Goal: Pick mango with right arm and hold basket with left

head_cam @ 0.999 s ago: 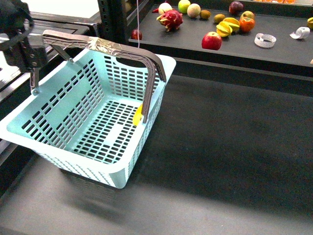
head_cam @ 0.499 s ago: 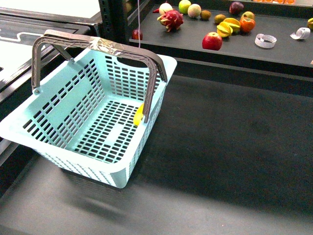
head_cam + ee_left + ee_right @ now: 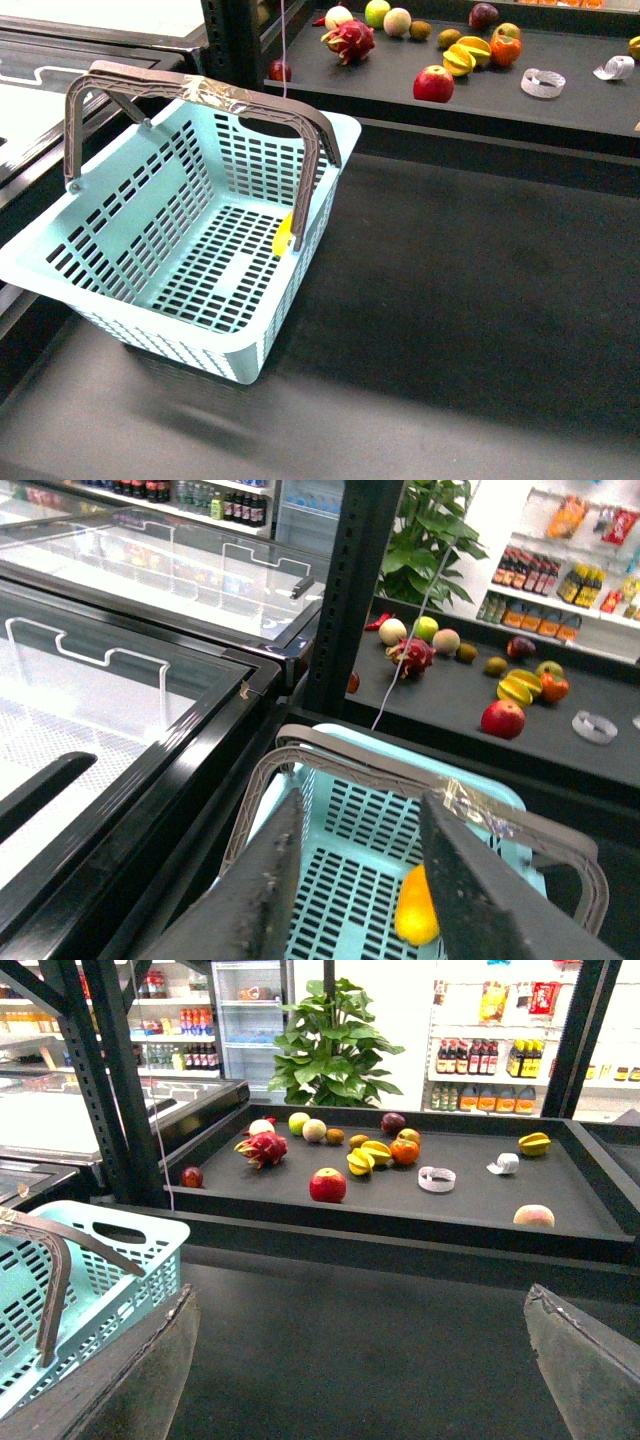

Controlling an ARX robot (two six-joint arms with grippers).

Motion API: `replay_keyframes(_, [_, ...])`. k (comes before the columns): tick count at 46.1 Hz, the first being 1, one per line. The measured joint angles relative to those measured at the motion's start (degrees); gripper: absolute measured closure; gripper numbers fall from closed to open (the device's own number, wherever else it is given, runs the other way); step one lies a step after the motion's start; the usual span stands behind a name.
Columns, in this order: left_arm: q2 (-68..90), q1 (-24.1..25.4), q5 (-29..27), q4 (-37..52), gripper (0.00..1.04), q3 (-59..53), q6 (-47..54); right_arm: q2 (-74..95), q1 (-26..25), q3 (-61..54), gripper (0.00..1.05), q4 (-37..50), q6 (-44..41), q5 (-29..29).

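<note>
Mango [image 3: 284,236] lay inside the turquoise basket [image 3: 120,230], against the wall at about three o'clock, likely already dropped in. Both handles [image 3: 200,92] stood raised. The left gripper [image 3: 355,880] was closing above them and the right gripper [image 3: 360,1370] was spread wide, holding nothing. No label or writing was legible.

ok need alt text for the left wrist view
Closing left gripper above a turquoise basket with taped grey-brown handles, a yellow mango inside. Behind, a dark shelf holds a red apple and other fruit.
</note>
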Motion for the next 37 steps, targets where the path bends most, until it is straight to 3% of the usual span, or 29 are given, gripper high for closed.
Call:
replay_keyframes(8, [-4.48,-0.28,-0.09,2.19,1.03,-6.82,4.50,0.00,0.00,0.00,0.08,0.00,0.00,0.00])
replay_keyframes(37, [-39.65,-0.28,-0.09,-23.34,1.03,-15.76,5.77,0.00,0.00,0.00,0.08,0.00,0.00,0.00])
